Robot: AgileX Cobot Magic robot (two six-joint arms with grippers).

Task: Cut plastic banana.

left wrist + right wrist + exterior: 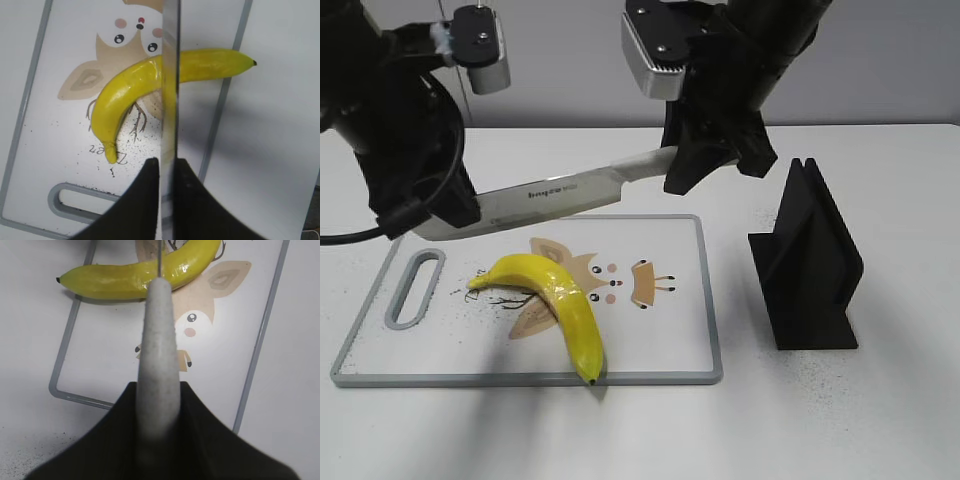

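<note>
Plastic banana (555,300): lies whole on the cutting board (670,345), stem toward 9 o'clock, dark tip at 6 o'clock over the board's near rim.

Kitchen knife (550,195): held level in the air above the board's far edge, clear of the banana.

Right gripper (705,165): clenched on the knife's pale handle (159,340).

Left gripper (167,167): clamped on the blade (170,75) tip.

Black knife stand (810,265): upright on the white table (880,420), at 3 o'clock beside the board.

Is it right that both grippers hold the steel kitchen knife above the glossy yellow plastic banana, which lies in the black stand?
Not quite. The glossy yellow plastic banana lies on the white cutting board, not in the black stand, as the exterior view shows. The left gripper and right gripper do hold the steel kitchen knife above it.
</note>
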